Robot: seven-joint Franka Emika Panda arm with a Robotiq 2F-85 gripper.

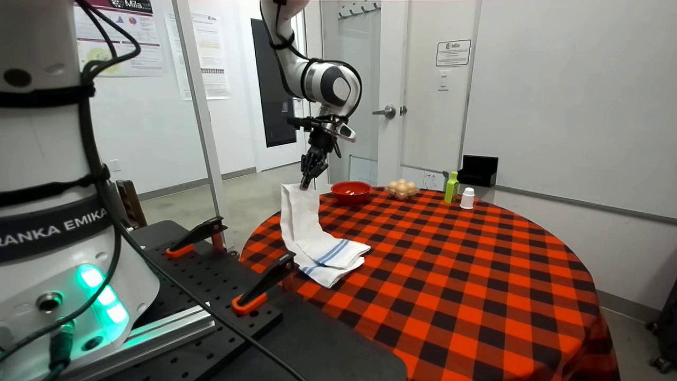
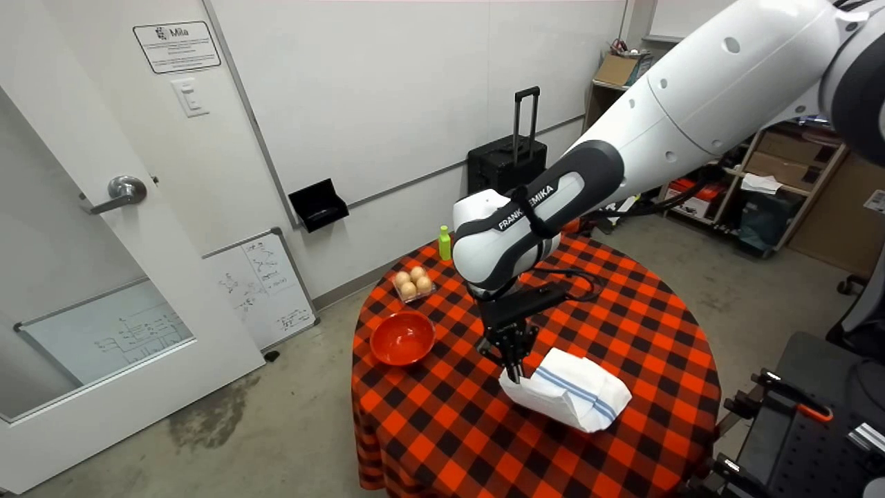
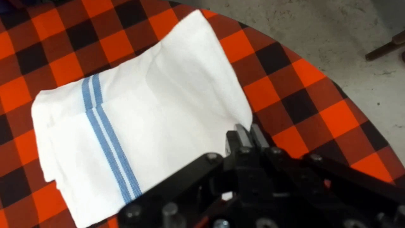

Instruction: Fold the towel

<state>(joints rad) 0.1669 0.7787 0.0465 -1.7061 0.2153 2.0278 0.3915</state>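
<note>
Wrist view: your claw [image 3: 251, 134] is pinched almost fully closed on the edge of the towel [image 3: 148, 120]. From that grip the towel's long axis runs toward its blue-striped end; in an exterior view that end lies toward the black mounting board [image 2: 819, 373], so your next fold probably carries the held edge that way, over the stripes. The wrist view flattens height; an exterior view gives it to you: the held edge is raised, draping down to stripes resting on the desk [image 1: 476, 275].
</note>
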